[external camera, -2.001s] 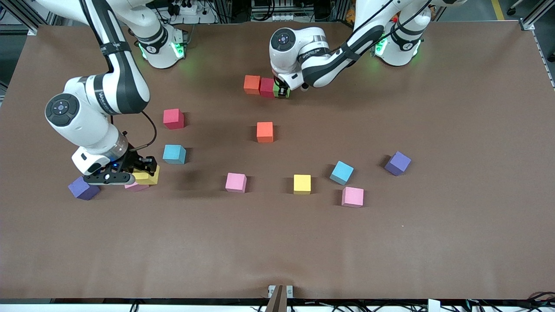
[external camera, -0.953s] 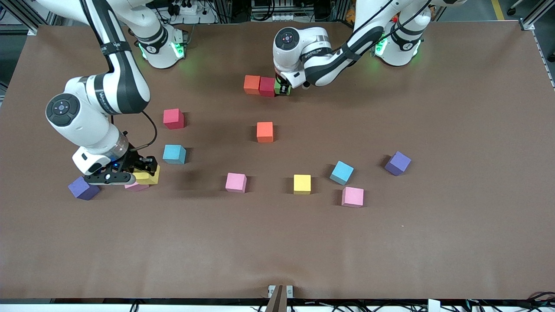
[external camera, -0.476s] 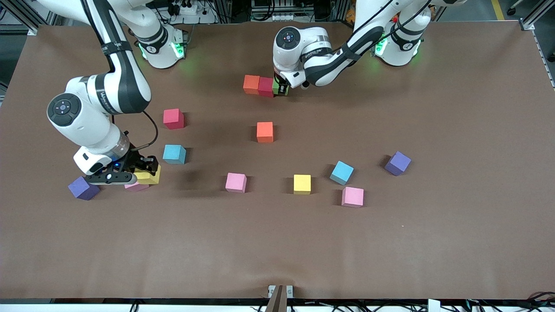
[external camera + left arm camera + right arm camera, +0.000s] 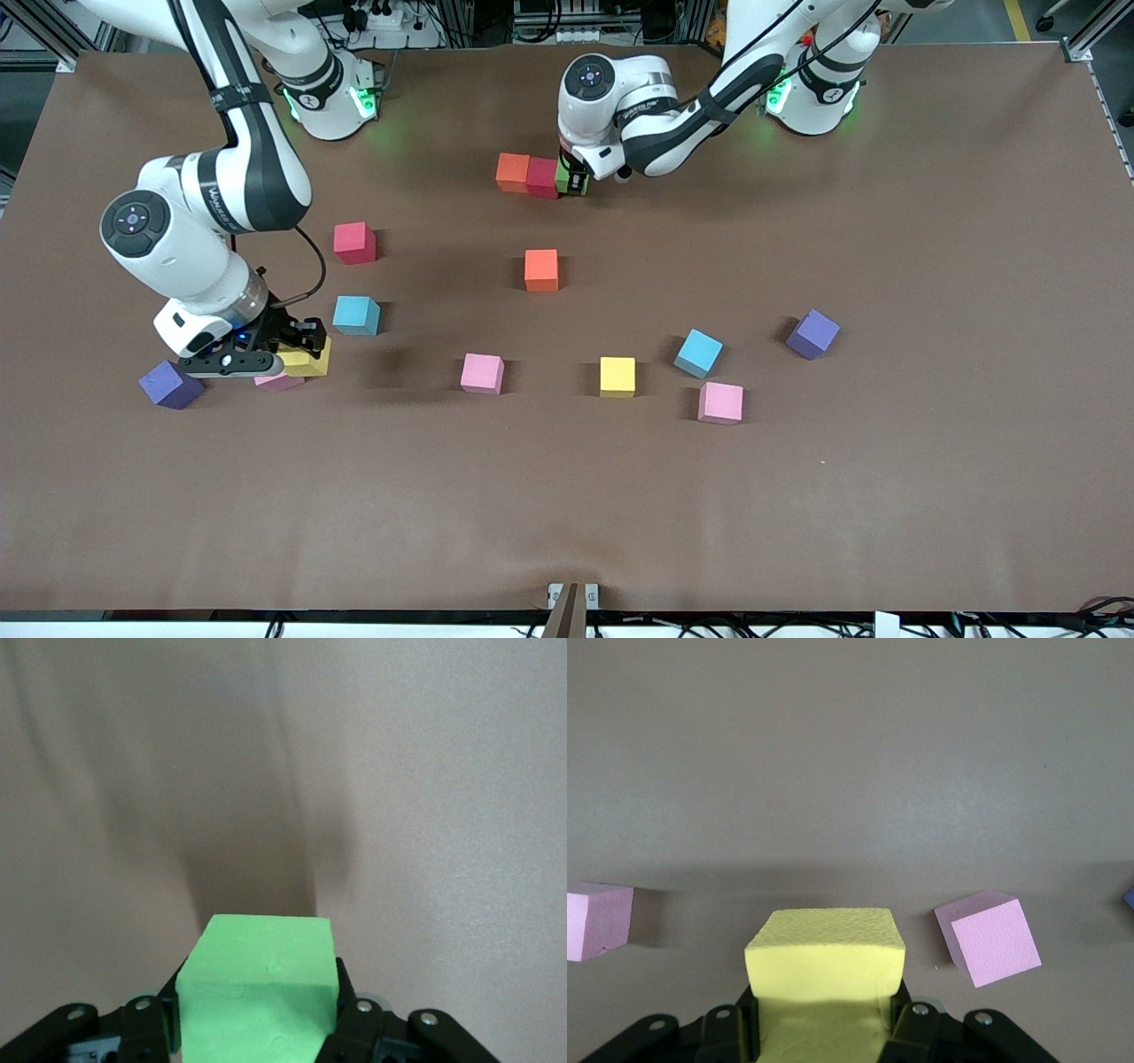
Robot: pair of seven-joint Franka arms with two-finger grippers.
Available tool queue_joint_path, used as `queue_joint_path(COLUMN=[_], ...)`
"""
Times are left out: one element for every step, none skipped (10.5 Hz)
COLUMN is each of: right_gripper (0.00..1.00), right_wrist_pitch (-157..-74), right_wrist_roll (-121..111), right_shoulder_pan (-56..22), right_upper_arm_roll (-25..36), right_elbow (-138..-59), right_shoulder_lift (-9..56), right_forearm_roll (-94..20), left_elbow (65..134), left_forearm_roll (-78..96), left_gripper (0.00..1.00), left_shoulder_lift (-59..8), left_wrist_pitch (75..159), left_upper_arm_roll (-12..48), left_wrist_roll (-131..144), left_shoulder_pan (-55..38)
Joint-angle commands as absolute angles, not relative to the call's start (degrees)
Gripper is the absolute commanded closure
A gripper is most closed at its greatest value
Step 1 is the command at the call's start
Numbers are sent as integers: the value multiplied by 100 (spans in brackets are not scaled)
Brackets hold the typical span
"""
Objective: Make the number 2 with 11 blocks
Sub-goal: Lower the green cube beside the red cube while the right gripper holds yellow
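Observation:
An orange block (image 4: 513, 172), a red block (image 4: 542, 177) and a green block (image 4: 562, 179) form a touching row near the arms' bases. My left gripper (image 4: 576, 182) is shut on the green block (image 4: 261, 974). My right gripper (image 4: 297, 353) is shut on a yellow block (image 4: 307, 361) at the right arm's end, held high above a pink block (image 4: 276, 383). The yellow block (image 4: 826, 957) fills the jaws, with that pink block (image 4: 988, 937) beside it. Loose blocks lie mid-table: pink-red (image 4: 354, 243), light blue (image 4: 356, 315), orange (image 4: 541, 269), pink (image 4: 482, 373), yellow (image 4: 617, 377), light blue (image 4: 698, 353), pink (image 4: 720, 402).
One purple cube (image 4: 170, 385) sits close beside my right gripper, and a second purple cube (image 4: 812, 334) lies toward the left arm's end. The brown table (image 4: 567, 505) stretches bare toward the front camera.
My left gripper has nudged the green block in against the red one, and the row has shifted slightly. My right arm has stayed at the same height with the yellow block.

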State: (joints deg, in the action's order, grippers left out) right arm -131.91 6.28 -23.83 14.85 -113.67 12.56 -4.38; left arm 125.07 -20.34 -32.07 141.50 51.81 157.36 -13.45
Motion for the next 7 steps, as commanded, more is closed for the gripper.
queue_joint_path(right_gripper=[59, 59, 59, 59, 59, 59, 59], right_wrist_pitch=[-13192, -13201, -13201, -13210, -13193, -13192, -13192], right_wrist_roll=[729, 721, 686, 686, 694, 703, 694], right_shoulder_pan=[-2408, -2408, -2426, -2434, -2443, -2452, -2452], right_upper_arm_roll=[1485, 1485, 1485, 1485, 1485, 1477, 1477], right_elbow=[-11364, -11356, -11347, -11347, -11347, -11347, -11347], right_shoulder_lift=[1274, 1274, 1301, 1309, 1310, 1310, 1310], right_forearm_roll=[-448, -448, -440, -448, -448, -448, -448], left_elbow=[12586, 12586, 12586, 12586, 12586, 12577, 12568], left_forearm_roll=[-2127, -2127, -2153, -2206, -2267, -2442, -2643], left_gripper=[100, 100, 100, 100, 100, 100, 100], left_shoulder_lift=[-3217, -3217, -3217, -3252, -3269, -3322, -3366], left_wrist_pitch=[14282, 14300, 14300, 14309, 14370, 14379, 14388], left_upper_arm_roll=[5143, 5098, 5098, 5098, 5089, 5089, 5080], left_wrist_roll=[16409, 16409, 16409, 16418, 16514, 16654, 16821], left_shoulder_pan=[-1379, -1415, -1415, -1406, -1415, -1415, -1415])
